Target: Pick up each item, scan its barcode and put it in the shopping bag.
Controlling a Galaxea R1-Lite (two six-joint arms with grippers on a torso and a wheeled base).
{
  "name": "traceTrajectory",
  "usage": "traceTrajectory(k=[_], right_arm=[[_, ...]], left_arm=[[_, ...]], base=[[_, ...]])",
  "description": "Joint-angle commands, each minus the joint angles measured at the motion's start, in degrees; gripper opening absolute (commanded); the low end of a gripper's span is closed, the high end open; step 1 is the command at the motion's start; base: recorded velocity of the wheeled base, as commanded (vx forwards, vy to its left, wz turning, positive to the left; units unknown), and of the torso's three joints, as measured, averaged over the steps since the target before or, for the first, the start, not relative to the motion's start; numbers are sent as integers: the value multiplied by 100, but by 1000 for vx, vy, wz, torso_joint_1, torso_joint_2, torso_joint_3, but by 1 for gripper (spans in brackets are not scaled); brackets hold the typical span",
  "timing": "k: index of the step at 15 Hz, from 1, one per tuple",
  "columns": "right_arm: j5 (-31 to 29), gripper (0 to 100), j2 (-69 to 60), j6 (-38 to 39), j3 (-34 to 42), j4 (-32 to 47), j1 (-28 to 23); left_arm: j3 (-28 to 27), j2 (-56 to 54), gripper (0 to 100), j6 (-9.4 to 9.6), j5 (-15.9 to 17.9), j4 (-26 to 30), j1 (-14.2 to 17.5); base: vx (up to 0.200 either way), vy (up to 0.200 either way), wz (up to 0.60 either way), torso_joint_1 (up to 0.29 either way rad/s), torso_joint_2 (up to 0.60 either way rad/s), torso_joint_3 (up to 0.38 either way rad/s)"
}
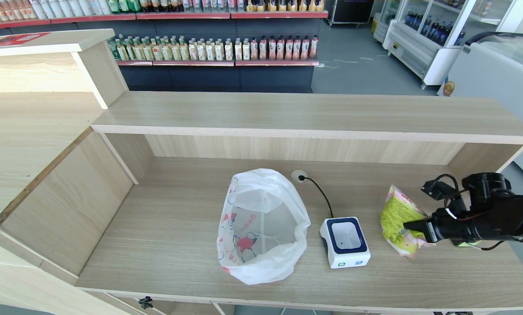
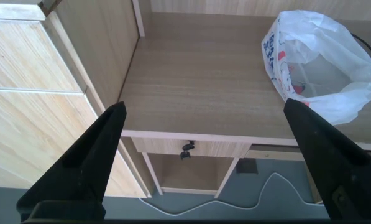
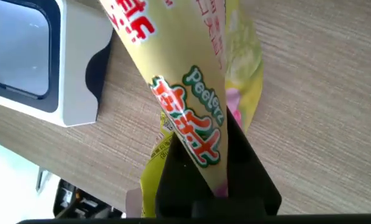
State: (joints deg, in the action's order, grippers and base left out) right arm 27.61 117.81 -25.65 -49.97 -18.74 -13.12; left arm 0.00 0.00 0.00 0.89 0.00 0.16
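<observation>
A yellow-green snack bag (image 1: 399,218) is held just above the right part of the counter, with my right gripper (image 1: 412,226) shut on its near side. The right wrist view has the snack bag (image 3: 191,106) pinched between the dark fingers (image 3: 247,168). Left of it sits the white and blue barcode scanner (image 1: 345,241), also seen as the scanner (image 3: 30,56). The white shopping bag (image 1: 261,225) stands open further left. My left gripper (image 2: 204,162) hangs open off the counter's front edge, nothing between its fingers, the shopping bag (image 2: 319,59) beyond it.
The scanner's black cable (image 1: 320,192) runs back to a hole in the counter (image 1: 299,176). A raised wooden ledge (image 1: 309,116) walls the back and a wooden panel (image 1: 64,197) the left. Store shelves with bottles (image 1: 217,48) stand behind.
</observation>
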Motion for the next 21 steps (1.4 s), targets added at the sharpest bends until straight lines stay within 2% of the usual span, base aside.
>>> traceTrajectory(k=[1,2,6,8,10,11,14,16,19,21], right_arm=[[183,0,-505,78,154,2,-174],[825,0,-900,315,251,10,-297],[2354,0,-2702,1352,611,300,-393],[4068,0,-3827,1958,558,362,-393],[5571,0,-4486,2205,471,98,-385],[5826,0,-4592,2205,471,-51,-341],[5887,0,-5093,2178,602,-368,415],[5896,0,-5268,2152,734,-912,881],[5896,0,-5260,2363,611,-1299,1241],[5896,0,-5022,2433,576,-1299,1259]], left_arm=[[0,0,100,0,-1,0,2],[0,0,100,0,-1,0,2],[0,0,100,0,-1,0,2],[0,0,100,9,-1,0,2],[0,0,100,0,-1,9,2],[0,9,100,0,-1,0,2],[0,0,100,0,-1,0,2],[0,0,100,0,-1,0,2],[0,0,100,0,-1,0,2],[0,0,100,0,-1,0,2]], base=[[0,0,0,0,0,0],[0,0,0,0,0,0],[0,0,0,0,0,0],[0,0,0,0,0,0],[0,0,0,0,0,0],[0,0,0,0,0,0],[0,0,0,0,0,0],[0,0,0,0,0,0],[0,0,0,0,0,0],[0,0,0,0,0,0]])
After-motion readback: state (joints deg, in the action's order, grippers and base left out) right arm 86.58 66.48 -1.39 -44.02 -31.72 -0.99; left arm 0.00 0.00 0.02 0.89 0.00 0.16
